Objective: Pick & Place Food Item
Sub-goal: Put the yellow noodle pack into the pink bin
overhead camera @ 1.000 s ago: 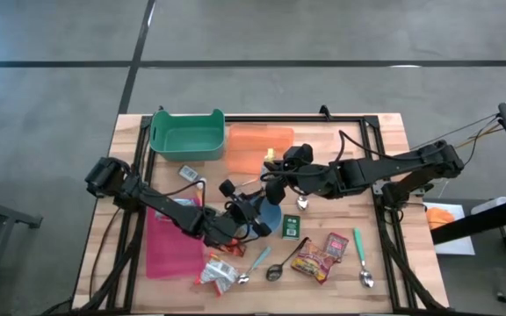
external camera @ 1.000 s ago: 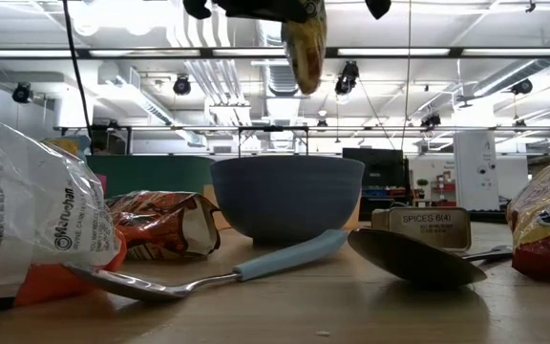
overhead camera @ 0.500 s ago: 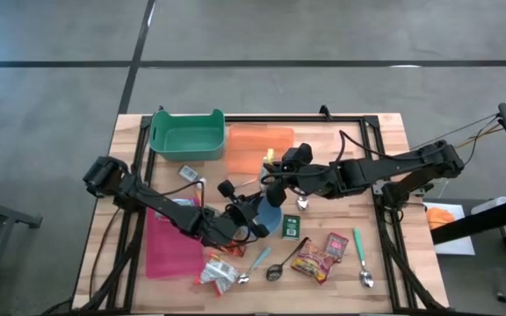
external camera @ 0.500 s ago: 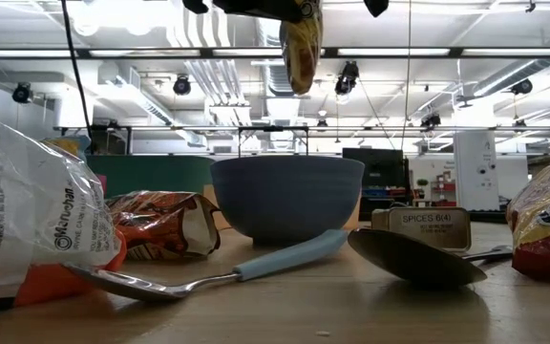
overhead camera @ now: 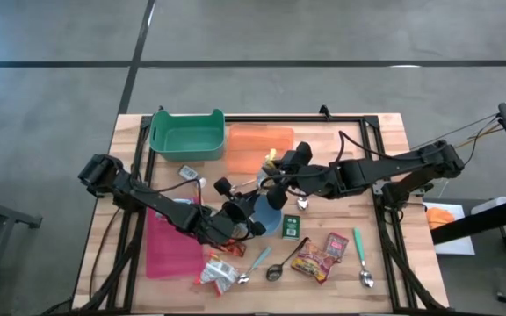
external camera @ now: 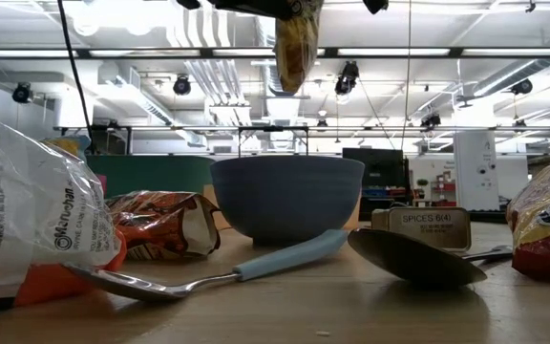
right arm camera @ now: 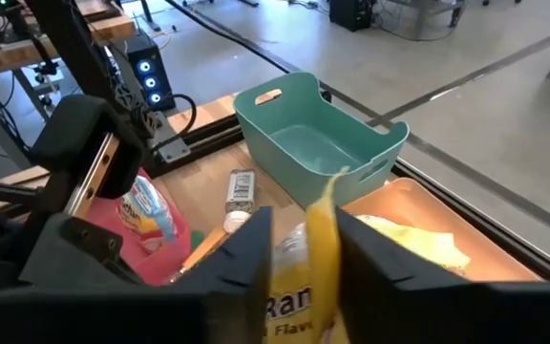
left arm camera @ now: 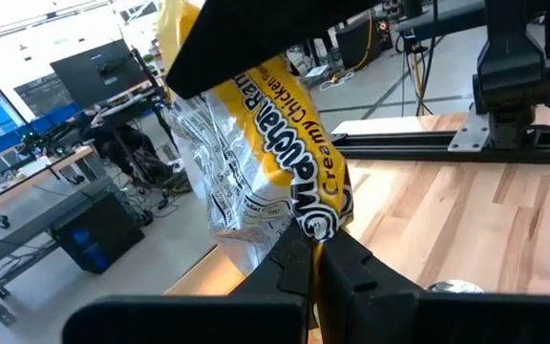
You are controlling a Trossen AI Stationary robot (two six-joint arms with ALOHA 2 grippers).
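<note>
The left arm reaches in from the table's left edge, stretched diagonally toward the middle, its left gripper (overhead camera: 241, 209) near the centre with fingers (left arm camera: 289, 263) pressed tight together. The right arm comes from the right side, extended across to meet it, wrist bent. The right gripper (overhead camera: 275, 169) sits just beside the left one; its fingers (right arm camera: 246, 250) seem slightly parted, though the view is cramped.

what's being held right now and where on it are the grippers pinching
A yellow ramen packet, above the blue bowl. The left gripper is shut on one edge; the right gripper has the opposite end between its fingers.
</note>
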